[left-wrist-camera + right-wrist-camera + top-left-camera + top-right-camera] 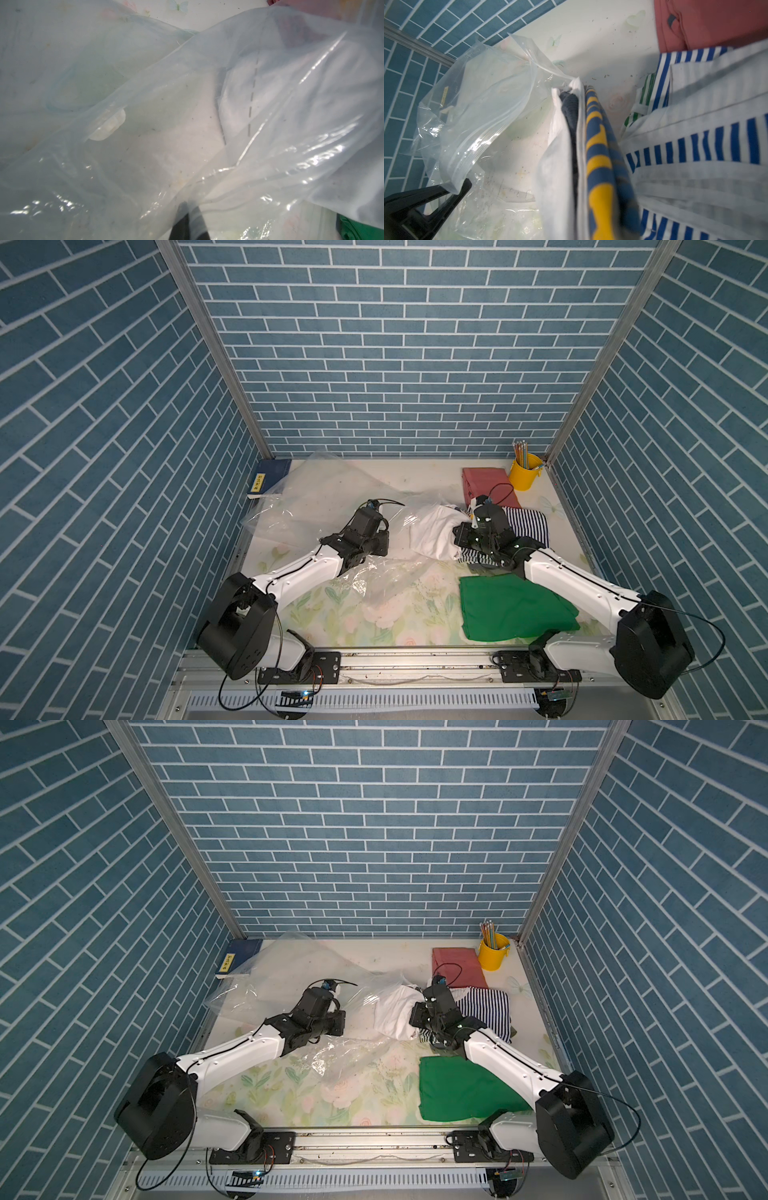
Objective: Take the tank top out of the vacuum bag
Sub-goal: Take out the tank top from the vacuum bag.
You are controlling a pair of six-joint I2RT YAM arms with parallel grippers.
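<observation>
The clear vacuum bag (328, 497) (291, 969) lies crumpled across the table's middle and back left. My left gripper (190, 209) is shut on a fold of its plastic; both top views show this gripper (383, 544) (340, 1025) over the bag's middle. In the right wrist view its black fingers (452, 193) pinch the bag (477, 116) by the zip edge. The white tank top (432, 535) (395, 1011), printed in blue and yellow (598, 162), is bunched at the bag's right end. My right gripper (459, 537) (415, 1017) is shut on it, its fingers wrapped in the cloth.
A navy-striped cloth (528, 526) lies under and behind my right wrist. A green cloth (511, 610) sits front right and a pink cloth (488, 485) at the back right, beside a yellow pencil cup (525, 475). A blue book (270, 479) lies back left. Brick-pattern walls enclose three sides.
</observation>
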